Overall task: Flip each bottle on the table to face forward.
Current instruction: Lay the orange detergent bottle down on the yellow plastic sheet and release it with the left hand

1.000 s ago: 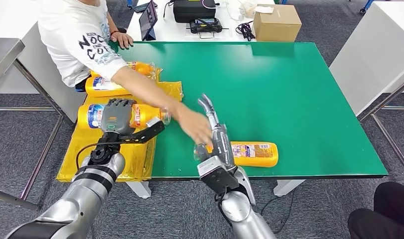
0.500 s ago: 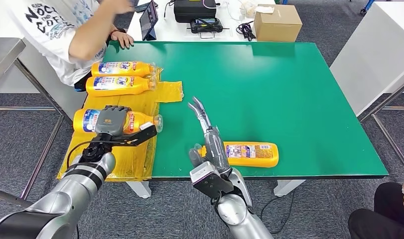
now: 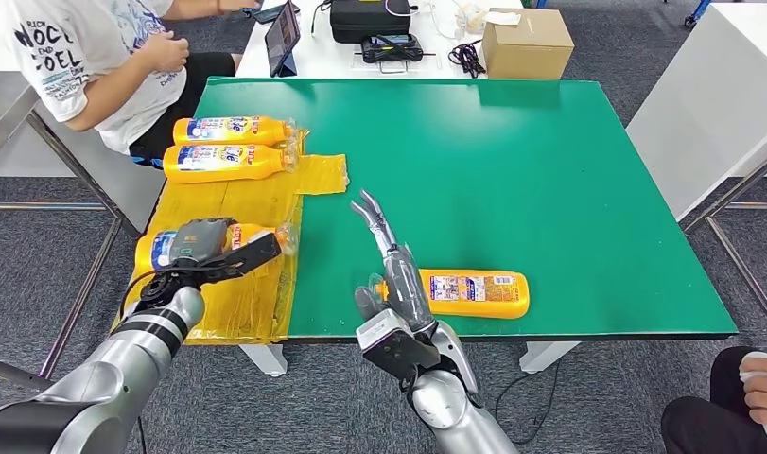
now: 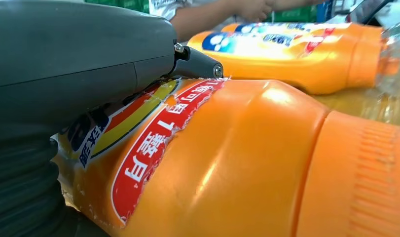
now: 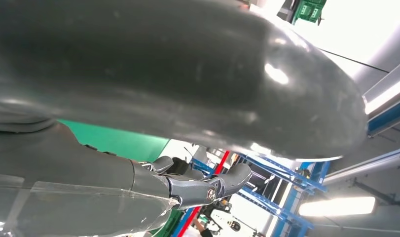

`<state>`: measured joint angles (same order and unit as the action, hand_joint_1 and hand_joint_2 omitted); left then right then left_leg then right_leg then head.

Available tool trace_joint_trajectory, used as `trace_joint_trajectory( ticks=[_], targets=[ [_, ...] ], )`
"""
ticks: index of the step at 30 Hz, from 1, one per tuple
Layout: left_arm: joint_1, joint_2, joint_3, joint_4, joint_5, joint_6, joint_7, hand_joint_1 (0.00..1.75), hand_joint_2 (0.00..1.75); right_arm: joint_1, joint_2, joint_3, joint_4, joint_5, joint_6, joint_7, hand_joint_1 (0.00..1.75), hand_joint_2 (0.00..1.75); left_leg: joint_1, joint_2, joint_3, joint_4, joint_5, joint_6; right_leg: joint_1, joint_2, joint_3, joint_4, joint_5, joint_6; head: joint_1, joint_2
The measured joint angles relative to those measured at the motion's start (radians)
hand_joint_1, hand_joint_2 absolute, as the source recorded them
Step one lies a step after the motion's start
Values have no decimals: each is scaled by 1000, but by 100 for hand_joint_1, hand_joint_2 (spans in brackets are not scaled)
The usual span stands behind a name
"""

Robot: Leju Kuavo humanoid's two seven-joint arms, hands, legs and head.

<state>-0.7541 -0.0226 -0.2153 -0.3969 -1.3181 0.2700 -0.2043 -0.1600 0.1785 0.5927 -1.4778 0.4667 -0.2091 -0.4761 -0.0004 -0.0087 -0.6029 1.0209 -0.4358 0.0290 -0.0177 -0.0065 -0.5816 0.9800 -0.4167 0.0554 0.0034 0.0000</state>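
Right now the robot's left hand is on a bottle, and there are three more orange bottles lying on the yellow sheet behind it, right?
Not quite. The head view shows two bottles lying behind, not three. The left hand does rest on a bottle on the yellow sheet. One more bottle lies on the green table, by the right hand.

Cardboard box [image 3: 525, 42] on white desk [image 3: 322, 57] behind table, beside black case [image 3: 368, 19]; person [image 3: 72, 57] seated at far left; tablet [image 3: 281, 33] nearby.
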Motion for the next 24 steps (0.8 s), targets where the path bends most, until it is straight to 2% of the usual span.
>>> trace_joint_trajectory(
  ticks=[8,10,11,14,15,20,24],
  targets=[
    [0,11,3,20,-36,2,32,175,175,-4,0,7,17,-1,3,0,0,0,0,0,0,0,0,0,0,0,0,0,0,0,0,0],
    [0,12,2,25,-47,3,40,168,175,-4,0,8,22,-2,4,0,0,0,0,0,0,0,0,0,0,0,0,0,0,0,0,0],
    [1,13,2,28,-46,1,38,147,175,-4,0,9,24,-2,4,0,0,0,0,0,0,0,0,0,0,0,0,0,0,0,0,0],
    [5,14,2,34,-22,-16,16,34,175,-4,-1,9,33,-7,12,3,0,0,0,0,0,0,0,0,0,0,0,0,0,0,0,0],
    [8,14,2,35,-12,-23,8,16,175,-4,-2,9,37,-8,15,3,0,0,0,0,0,0,0,0,0,0,0,0,0,0,0,0],
    [14,14,5,42,14,-60,-17,0,175,-4,-3,10,56,-12,17,-1,0,0,0,0,1,0,0,0,0,0,1,0,0,0,0,0],
    [12,14,19,44,61,-127,-64,0,175,-5,-3,10,65,-15,17,-2,0,0,0,-1,3,0,0,0,0,0,3,0,0,0,0,0]
  ],
)
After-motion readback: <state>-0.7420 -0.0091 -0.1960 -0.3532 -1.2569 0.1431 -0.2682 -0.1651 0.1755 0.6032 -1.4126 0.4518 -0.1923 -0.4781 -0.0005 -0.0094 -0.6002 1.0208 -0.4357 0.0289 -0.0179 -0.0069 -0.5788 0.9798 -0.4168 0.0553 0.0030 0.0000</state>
